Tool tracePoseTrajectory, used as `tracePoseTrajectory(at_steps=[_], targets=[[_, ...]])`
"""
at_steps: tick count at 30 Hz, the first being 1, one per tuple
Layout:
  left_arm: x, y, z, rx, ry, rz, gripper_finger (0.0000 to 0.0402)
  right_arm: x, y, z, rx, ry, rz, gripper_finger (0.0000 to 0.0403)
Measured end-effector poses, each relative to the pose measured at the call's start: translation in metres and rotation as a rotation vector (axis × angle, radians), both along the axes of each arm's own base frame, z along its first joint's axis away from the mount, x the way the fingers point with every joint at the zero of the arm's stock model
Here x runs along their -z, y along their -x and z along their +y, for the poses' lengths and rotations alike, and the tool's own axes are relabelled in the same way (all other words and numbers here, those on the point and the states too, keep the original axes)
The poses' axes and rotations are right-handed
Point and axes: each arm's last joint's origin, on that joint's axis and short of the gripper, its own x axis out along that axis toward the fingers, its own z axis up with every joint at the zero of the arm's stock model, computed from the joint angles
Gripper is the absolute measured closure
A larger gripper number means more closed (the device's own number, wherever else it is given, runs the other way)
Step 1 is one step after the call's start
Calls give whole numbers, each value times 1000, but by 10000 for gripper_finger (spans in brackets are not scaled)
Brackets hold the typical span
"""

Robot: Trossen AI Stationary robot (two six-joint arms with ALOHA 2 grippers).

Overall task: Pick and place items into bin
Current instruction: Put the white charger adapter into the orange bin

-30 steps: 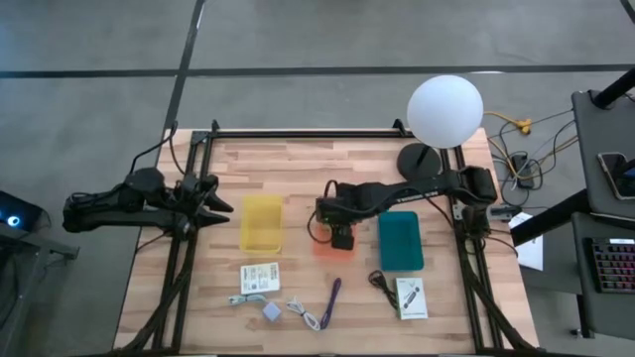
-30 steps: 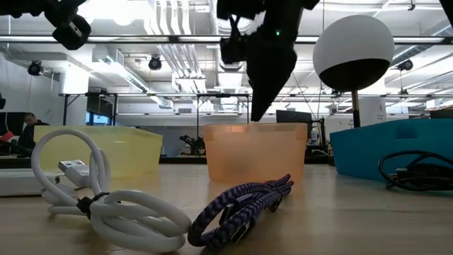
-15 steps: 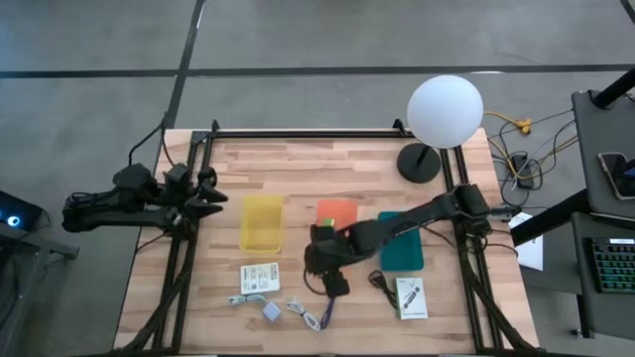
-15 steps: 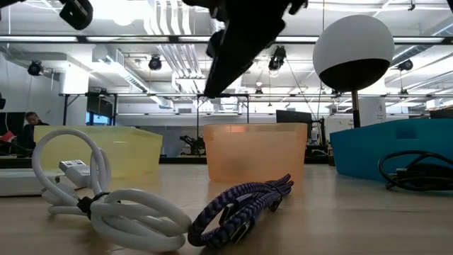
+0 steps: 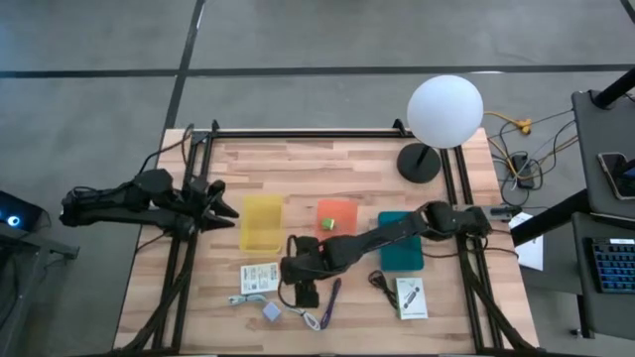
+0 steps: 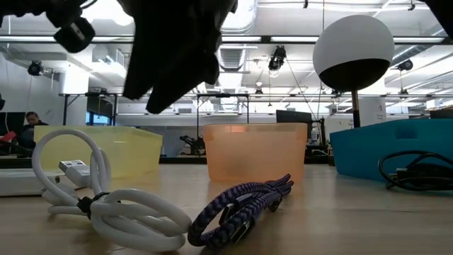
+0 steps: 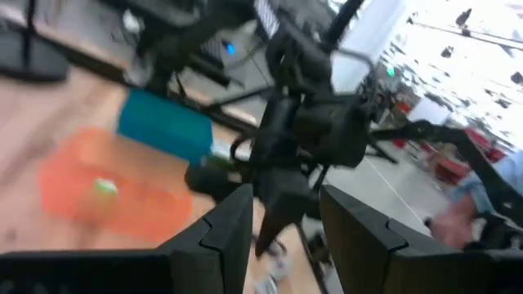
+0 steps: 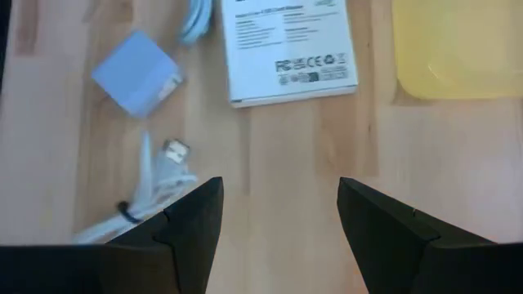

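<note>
My right gripper [image 5: 306,294] [image 8: 278,237] hangs open above the table near its near edge, touching nothing. Below it lie a white printed card [image 8: 290,49] [image 5: 260,278], a pale-purple cube [image 8: 137,73] [image 5: 271,311] and a coiled white cord [image 8: 151,192] [image 6: 106,202]. A purple cord [image 5: 332,297] [image 6: 244,209] lies just to the right. The orange bin [image 5: 336,216] holds a small green cube [image 5: 327,224] [image 7: 105,186]. A black cord [image 5: 378,282] and a white packet [image 5: 411,297] lie farther right. My left gripper [image 5: 220,208] [image 7: 286,237] waits open at the table's left edge.
A yellow bin [image 5: 262,222] stands left of the orange bin and a teal bin [image 5: 400,241] to its right. A white globe lamp [image 5: 444,109] stands on a black base at the far right corner. Bare wood shows across the far half of the table [image 5: 298,169].
My right gripper has swung from above the orange bin toward the table's near edge and to the left, ending over the white cord and card. It hangs farther left in the low view. The orange bin, hidden before, now shows with the green cube inside.
</note>
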Motion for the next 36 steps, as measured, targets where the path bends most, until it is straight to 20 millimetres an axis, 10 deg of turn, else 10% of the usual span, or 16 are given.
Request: tracePoseTrajectory(at_steps=[18, 36], targets=[[18, -36, -44, 140, -43, 265, 332, -3, 24, 80, 163, -97, 33, 177], [41, -58, -149, 20, 79, 528, 401, 5, 50, 104, 82, 211, -2, 213]])
